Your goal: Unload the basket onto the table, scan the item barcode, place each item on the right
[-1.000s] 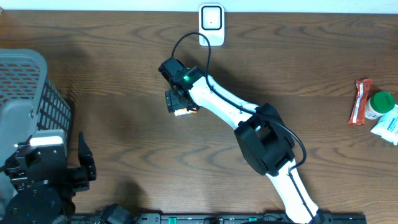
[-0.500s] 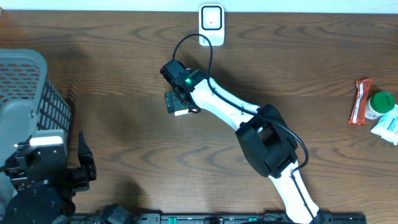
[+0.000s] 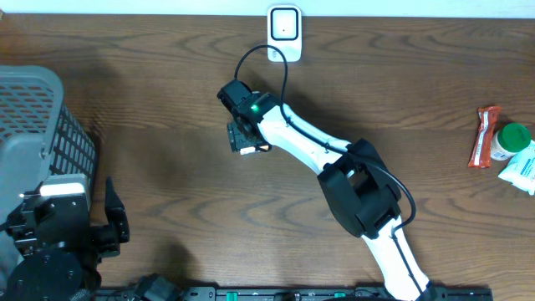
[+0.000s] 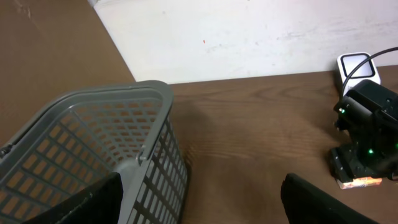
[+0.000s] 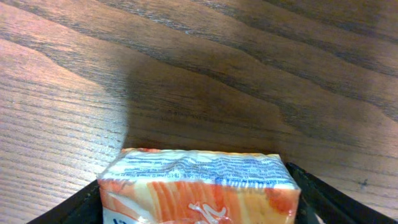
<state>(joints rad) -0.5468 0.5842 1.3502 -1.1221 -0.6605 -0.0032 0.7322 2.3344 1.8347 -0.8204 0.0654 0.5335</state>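
Closing on orange packet [image 5: 200, 180], right end effector [image 5: 198, 190] stands wide.

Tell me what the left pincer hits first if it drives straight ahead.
Probably the grey plastic mesh basket: its corner lies just ahead of the left pincer, off-centre. Depth is unclear, so it might slip past.

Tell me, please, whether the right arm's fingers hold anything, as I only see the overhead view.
Observer: Not yet; the right wrist view shows an orange-and-white packet between the right fingers, which are still closing.
Operator: Can you see a barcode on it?
Observer: No; the visible face carries only fine blue print, too small to read.
Operator: And the left fingers?
Observer: In the left wrist view the left fingers stand apart with nothing between them.
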